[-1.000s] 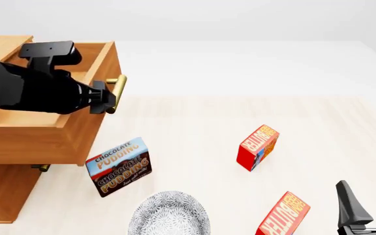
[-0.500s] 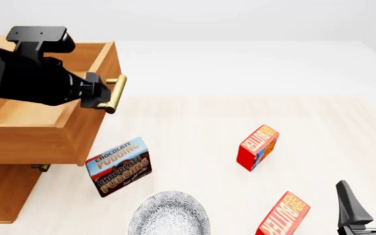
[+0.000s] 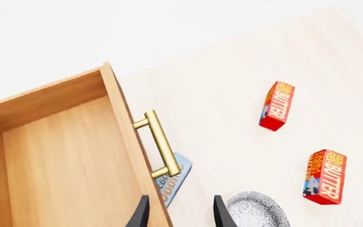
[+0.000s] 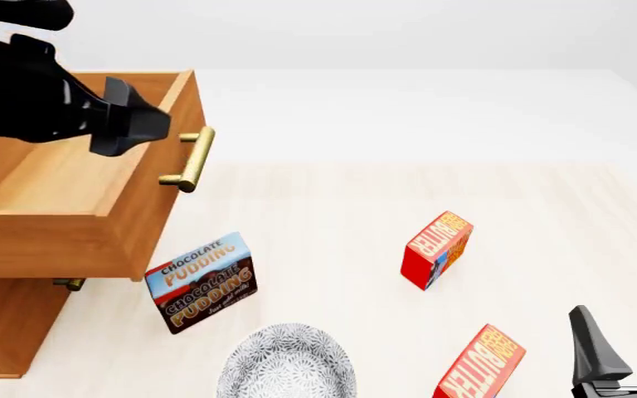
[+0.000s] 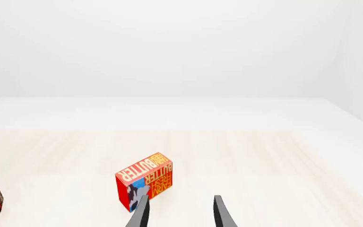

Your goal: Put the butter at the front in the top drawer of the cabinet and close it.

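Observation:
The top drawer [image 4: 130,224] of the cabinet [image 4: 9,327] stands pulled out and empty, its brass handle [image 4: 192,159] free. My left gripper [image 4: 133,124] is open above the drawer's front edge, off the handle. In the left wrist view, its fingers [image 3: 140,213] straddle the drawer front below the handle [image 3: 159,144]. The front butter [image 4: 483,365] stands at the near edge, left of my open, empty right gripper [image 4: 619,344]; it also shows in the left wrist view [image 3: 324,177]. The other butter [image 4: 438,249] stands farther back and appears ahead of the right gripper [image 5: 180,215] in the right wrist view [image 5: 145,187].
A Chocolate Pudding box [image 4: 200,282] stands just in front of the open drawer. A patterned grey plate [image 4: 288,369] lies at the near edge between the pudding box and the front butter. The lower drawer's handle [image 4: 70,283] peeks out under the top drawer.
My left gripper has come off the drawer handle and risen up and back to the left. The drawer stays open where it was. The right arm has not moved.

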`<control>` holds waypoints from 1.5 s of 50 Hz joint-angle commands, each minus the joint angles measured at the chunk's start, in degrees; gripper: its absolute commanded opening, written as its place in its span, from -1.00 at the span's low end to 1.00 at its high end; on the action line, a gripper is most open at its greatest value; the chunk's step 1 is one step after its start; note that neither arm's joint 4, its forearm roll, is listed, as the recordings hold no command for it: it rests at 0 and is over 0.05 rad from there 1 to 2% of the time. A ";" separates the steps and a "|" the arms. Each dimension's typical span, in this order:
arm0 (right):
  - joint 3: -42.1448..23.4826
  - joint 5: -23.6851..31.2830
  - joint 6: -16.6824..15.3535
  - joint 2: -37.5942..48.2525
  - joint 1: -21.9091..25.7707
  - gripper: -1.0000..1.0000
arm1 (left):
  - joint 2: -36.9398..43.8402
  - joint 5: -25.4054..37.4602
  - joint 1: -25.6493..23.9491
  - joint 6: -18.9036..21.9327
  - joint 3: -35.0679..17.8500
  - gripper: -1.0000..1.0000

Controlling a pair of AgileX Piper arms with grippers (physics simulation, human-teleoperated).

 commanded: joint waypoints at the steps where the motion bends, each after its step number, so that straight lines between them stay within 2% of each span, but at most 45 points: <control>1: -0.01 -0.19 0.00 0.01 -0.01 1.00 | -0.57 -0.47 -3.74 3.63 -1.32 1.00; 5: -0.01 -0.18 0.00 0.01 0.00 1.00 | -0.40 -3.22 -6.87 2.29 -0.02 1.00; 14: -0.01 -0.20 0.02 0.01 0.00 1.00 | 0.26 -8.76 -9.81 2.57 3.87 1.00; 15: -0.01 -0.20 0.01 0.01 0.00 1.00 | 0.31 -10.55 -9.63 4.44 5.34 1.00; 18: -0.01 -0.20 0.01 0.01 -0.01 1.00 | 0.98 -12.83 -10.52 4.16 6.19 1.00; 25: -0.01 -0.20 0.02 0.01 0.01 1.00 | 2.95 -18.05 -10.24 8.09 6.77 1.00; 33: -0.01 -0.20 0.01 0.01 -0.01 1.00 | 9.12 -23.55 -12.64 7.81 7.12 1.00; 43: -0.01 -0.19 0.00 0.01 0.00 1.00 | 17.21 -27.55 -16.50 6.34 4.36 1.00; 48: -0.01 -0.19 0.01 0.01 0.00 1.00 | 19.73 -28.51 -16.40 6.29 3.69 1.00; 49: -0.01 -0.19 0.02 0.01 0.00 1.00 | 22.77 -29.66 -17.38 4.46 2.03 1.00; 51: -0.01 -0.18 0.01 0.01 0.00 1.00 | 23.93 -30.52 -16.91 4.58 1.78 1.00; 53: -0.01 -0.18 0.02 0.01 0.00 1.00 | 25.55 -31.38 -17.95 2.74 1.17 1.00; 62: -0.01 -0.20 0.01 0.01 -0.01 1.00 | 28.44 -34.00 -18.19 1.88 1.52 1.00; 75: -0.01 -0.19 0.01 0.01 0.00 1.00 | 34.70 -35.42 -19.81 -0.36 -1.99 1.00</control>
